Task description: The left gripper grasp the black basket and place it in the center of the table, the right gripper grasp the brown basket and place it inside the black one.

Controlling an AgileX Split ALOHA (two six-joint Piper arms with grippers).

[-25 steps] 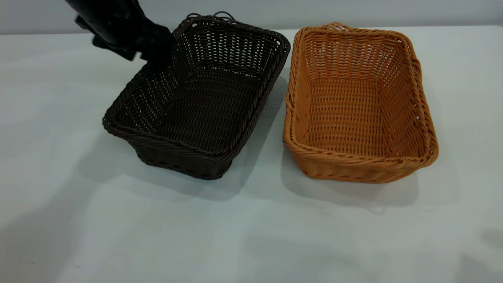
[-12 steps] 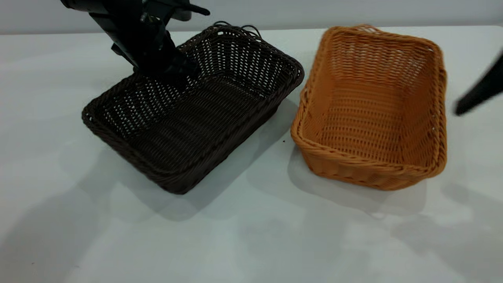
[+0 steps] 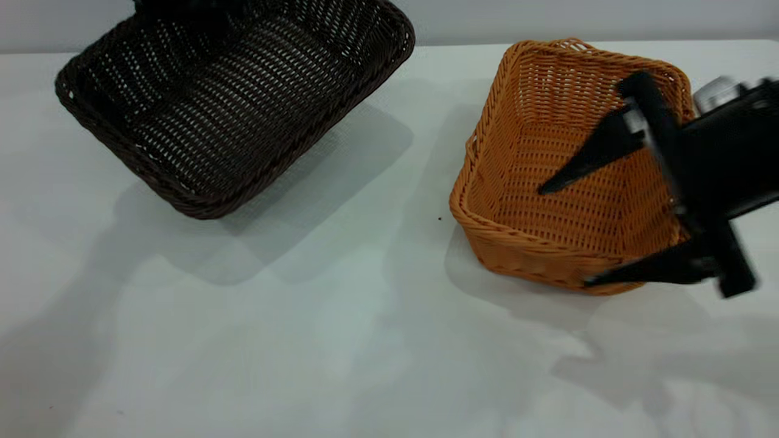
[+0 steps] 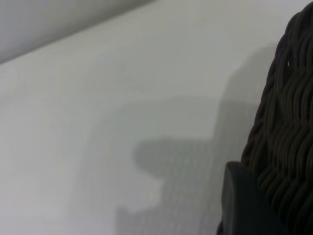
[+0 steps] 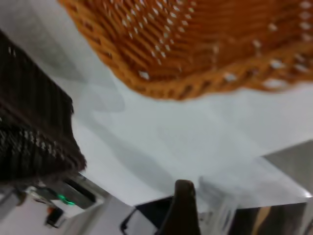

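Note:
The black basket [image 3: 231,97] hangs tilted above the table [image 3: 341,316] at the back left, casting a shadow below. My left gripper [image 3: 182,7] is shut on its far rim at the top edge of the exterior view. In the left wrist view one finger [image 4: 242,205] presses on the dark wicker wall [image 4: 288,122]. The brown basket [image 3: 548,201] stands on the table at the right. My right gripper [image 3: 563,237] is open. One finger is over the basket's inside and the other is outside its near right corner. The right wrist view shows the brown basket [image 5: 195,44] and the black basket [image 5: 34,132].
Bare pale tabletop lies between and in front of the two baskets. The table's back edge and a grey wall [image 3: 548,18] run behind them. A small dark speck [image 3: 440,219] lies left of the brown basket.
My left gripper has lifted the black basket up and toward the back left. My right gripper has come in from the right and now straddles the brown basket's near right wall.

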